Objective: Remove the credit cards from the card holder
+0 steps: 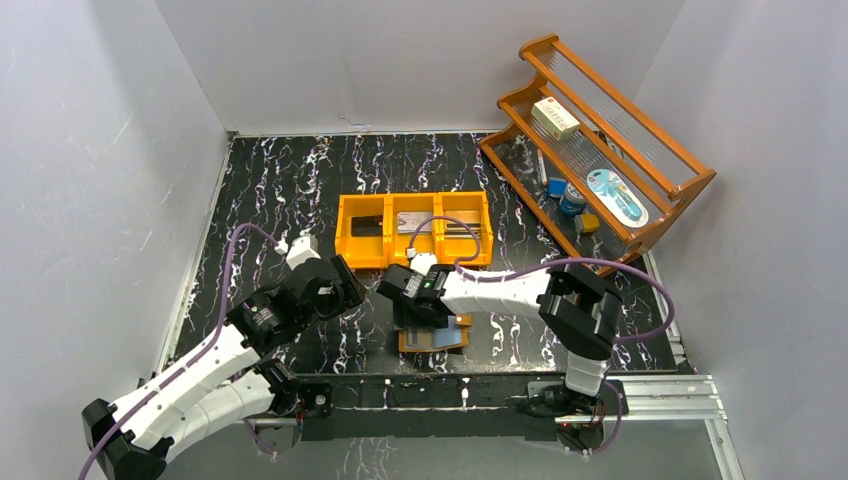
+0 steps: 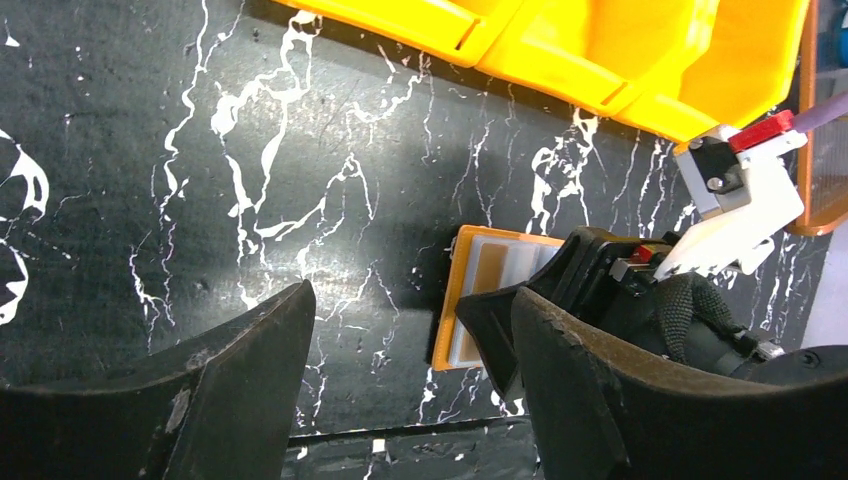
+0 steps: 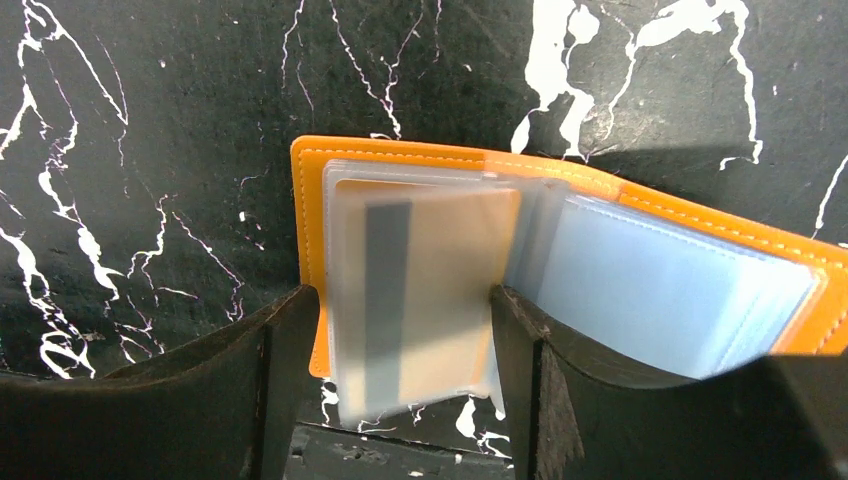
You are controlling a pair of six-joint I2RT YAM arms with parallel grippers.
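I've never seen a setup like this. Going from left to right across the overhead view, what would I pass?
The left arm → card holder → wooden rack. The orange bin and right arm overlap these, so they are left out.

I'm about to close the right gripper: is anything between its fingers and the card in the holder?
Yes: the striped card sits inside a clear sleeve of the open card holder, so the plastic covers it. The right gripper stands open over that leaf, and nothing else visible lies between.
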